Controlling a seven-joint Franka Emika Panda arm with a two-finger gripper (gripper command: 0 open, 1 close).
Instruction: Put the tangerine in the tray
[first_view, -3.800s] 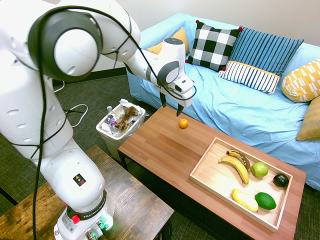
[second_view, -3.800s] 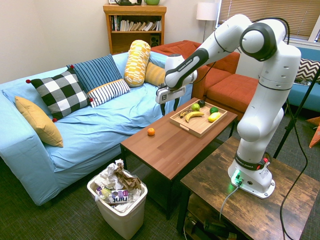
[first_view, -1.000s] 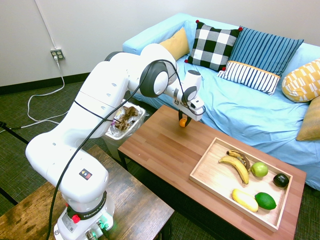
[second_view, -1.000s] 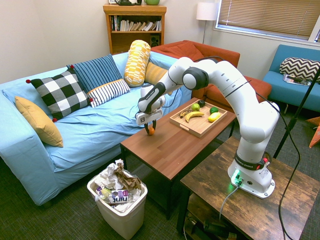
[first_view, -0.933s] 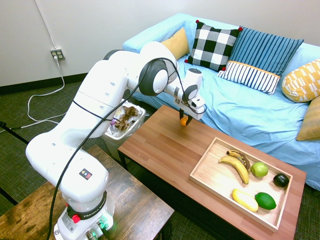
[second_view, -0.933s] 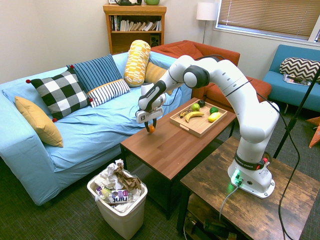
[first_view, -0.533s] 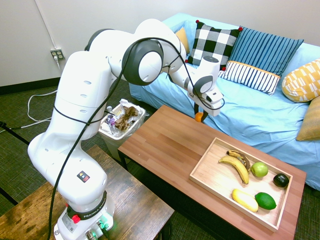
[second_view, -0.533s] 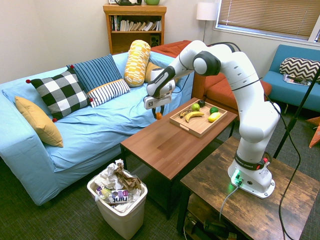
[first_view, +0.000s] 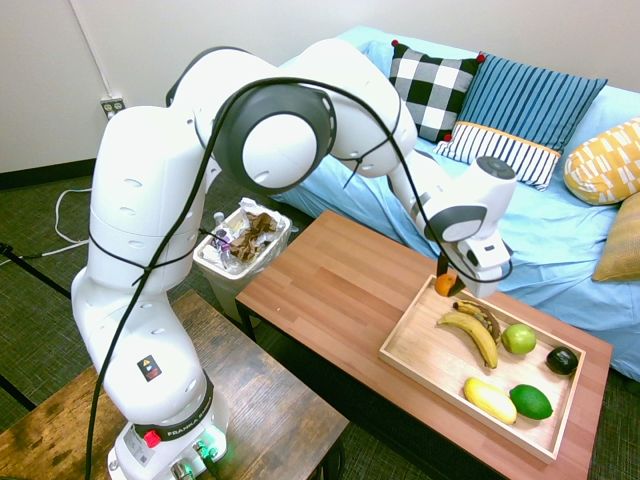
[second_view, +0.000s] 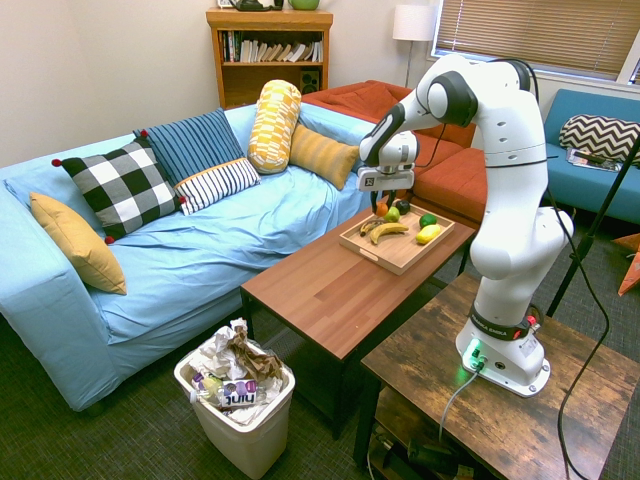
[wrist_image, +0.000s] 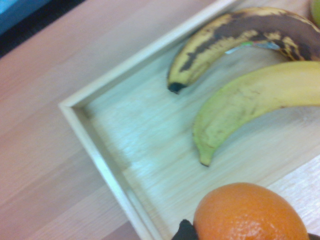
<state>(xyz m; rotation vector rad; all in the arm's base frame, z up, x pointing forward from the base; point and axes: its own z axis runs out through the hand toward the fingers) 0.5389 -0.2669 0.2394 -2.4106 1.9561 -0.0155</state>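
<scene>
My gripper is shut on the small orange tangerine and holds it in the air just above the sofa-side corner of the light wooden tray. From the other side, the tangerine hangs under the gripper over the tray. Close up in the wrist view, the tangerine fills the lower edge, with the tray's corner beneath it.
Two bananas, a green apple, a dark avocado, a lemon and a lime lie in the tray. The tray rests on a brown coffee table before a blue sofa. A full wastebasket stands at the table's end.
The gripper closed on the tangerine, lifted it off the table and carried it along the table to above the tray's corner.
</scene>
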